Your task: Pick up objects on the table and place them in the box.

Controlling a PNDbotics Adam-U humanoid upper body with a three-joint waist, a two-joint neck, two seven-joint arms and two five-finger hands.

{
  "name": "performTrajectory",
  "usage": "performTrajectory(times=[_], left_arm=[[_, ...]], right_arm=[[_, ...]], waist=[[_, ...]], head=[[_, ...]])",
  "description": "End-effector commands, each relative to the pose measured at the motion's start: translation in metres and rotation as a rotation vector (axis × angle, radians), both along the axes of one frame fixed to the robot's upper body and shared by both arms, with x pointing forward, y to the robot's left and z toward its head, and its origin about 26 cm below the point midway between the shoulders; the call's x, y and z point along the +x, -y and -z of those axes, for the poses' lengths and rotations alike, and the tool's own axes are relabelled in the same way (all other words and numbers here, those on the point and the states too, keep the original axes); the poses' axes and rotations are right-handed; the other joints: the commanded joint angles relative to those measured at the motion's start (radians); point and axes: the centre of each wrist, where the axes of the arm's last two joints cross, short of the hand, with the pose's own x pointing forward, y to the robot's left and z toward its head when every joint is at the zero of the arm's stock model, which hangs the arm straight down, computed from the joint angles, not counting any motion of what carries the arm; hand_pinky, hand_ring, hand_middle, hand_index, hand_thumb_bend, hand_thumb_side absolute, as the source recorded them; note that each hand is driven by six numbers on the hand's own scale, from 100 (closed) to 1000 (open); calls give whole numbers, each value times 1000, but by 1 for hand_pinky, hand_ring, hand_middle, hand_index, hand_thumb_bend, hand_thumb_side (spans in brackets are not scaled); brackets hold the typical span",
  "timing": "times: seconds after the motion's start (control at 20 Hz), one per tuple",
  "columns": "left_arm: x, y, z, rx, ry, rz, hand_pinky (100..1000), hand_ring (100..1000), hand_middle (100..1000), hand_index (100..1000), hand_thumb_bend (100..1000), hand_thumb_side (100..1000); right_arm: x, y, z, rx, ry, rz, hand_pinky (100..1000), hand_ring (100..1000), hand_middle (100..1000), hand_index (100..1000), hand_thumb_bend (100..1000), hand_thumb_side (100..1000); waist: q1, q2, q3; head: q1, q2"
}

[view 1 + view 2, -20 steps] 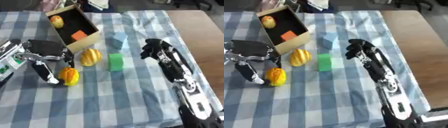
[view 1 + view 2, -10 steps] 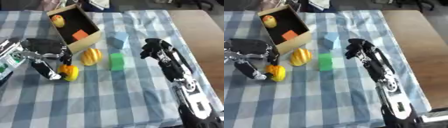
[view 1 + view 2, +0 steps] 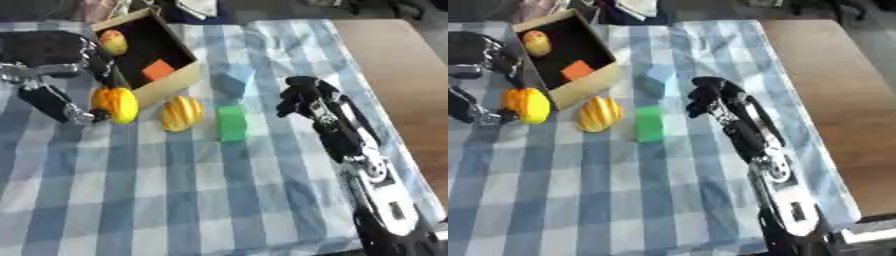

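The left hand (image 3: pixel 52 75) comes in from the left edge with its fingers and thumb pinched round a small orange-and-yellow toy cupcake; the thumb (image 3: pixel 54 104) presses the cupcake's left side, the dark fingers curl down onto its top, and the cupcake looks lifted clear of the cloth (image 3: pixel 175 190), though that is hard to judge; the box (image 3: pixel 179 75) lies just beyond those fingers, up and to their right, its near wall close to the cupcake; inside it, past the fingertips, sit a yellow-and-red fruit (image 3: pixel 113 42) in the far corner and an orange block (image 3: pixel 158 69) nearer the middle.

Just right of the held cupcake, on the cloth against the box's near corner, lies a toy croissant (image 3: pixel 181 113), striped yellow-orange; right of that stands a green block (image 3: pixel 232 122), and beyond it a pale blue block (image 3: pixel 232 82).

The right hand (image 3: pixel 304 96) hangs over the cloth right of both blocks, fingers curled downward, holding nothing; the green block is just left of its fingertips, not touching.
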Motion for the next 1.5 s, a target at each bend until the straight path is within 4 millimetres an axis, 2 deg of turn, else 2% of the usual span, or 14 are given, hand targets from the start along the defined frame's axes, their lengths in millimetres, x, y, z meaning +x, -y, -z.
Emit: performTrajectory(times=[0.05, 0.5, 0.65, 0.75, 0.8, 0.9, 1.05, 1.3, 1.35, 1.5], left_arm=[[12, -16, -19, 139, 35, 27, 674, 527, 494, 625, 345, 349], [56, -14, -1, -53, 187, -167, 676, 528, 499, 635, 355, 293], [64, -13, 6, -134, 260, -234, 689, 548, 523, 664, 368, 257], [67, -15, 10, -191, 317, -279, 707, 583, 575, 713, 391, 242], [69, -16, 12, -212, 342, -297, 725, 623, 639, 768, 426, 236], [70, -20, 15, -234, 375, -332, 752, 674, 719, 822, 471, 239], [70, -25, 19, -238, 399, -368, 789, 731, 792, 877, 503, 218], [66, -35, 15, -314, 419, -371, 795, 730, 799, 884, 409, 149], [64, -38, 11, -346, 423, -364, 788, 711, 780, 875, 354, 120], [50, -51, -6, -422, 438, -315, 785, 703, 769, 870, 334, 100]], right_arm=[[1, 3, -6, -3, 20, 3, 584, 592, 599, 769, 100, 631], [0, -7, -6, 10, 18, -32, 584, 593, 599, 769, 100, 640], [0, -12, -7, 16, 17, -49, 584, 593, 599, 769, 100, 642], [0, -14, -7, 20, 17, -56, 584, 593, 599, 770, 100, 644], [0, -14, -7, 21, 16, -59, 584, 593, 599, 769, 100, 646], [0, -16, -7, 22, 16, -63, 585, 593, 599, 769, 100, 647], [0, -17, -8, 22, 16, -68, 585, 593, 599, 769, 100, 647], [0, -16, -8, 22, 16, -64, 585, 593, 599, 769, 100, 647], [0, -15, -8, 21, 17, -62, 585, 593, 599, 770, 100, 646], [1, -12, -8, 17, 20, -49, 585, 593, 599, 770, 100, 645]], waist=[[7, -33, 0], [-4, -25, -31], [-5, -22, -44], [-4, -21, -51], [-4, -20, -53], [-2, -19, -55], [-2, -18, -56], [-1, -19, -52], [0, -19, -50], [3, -19, -40]], head=[[-4, -1], [20, -7], [28, -10], [29, -11], [28, -12], [26, -11], [21, -11], [11, -12], [8, -12], [-8, -13]])
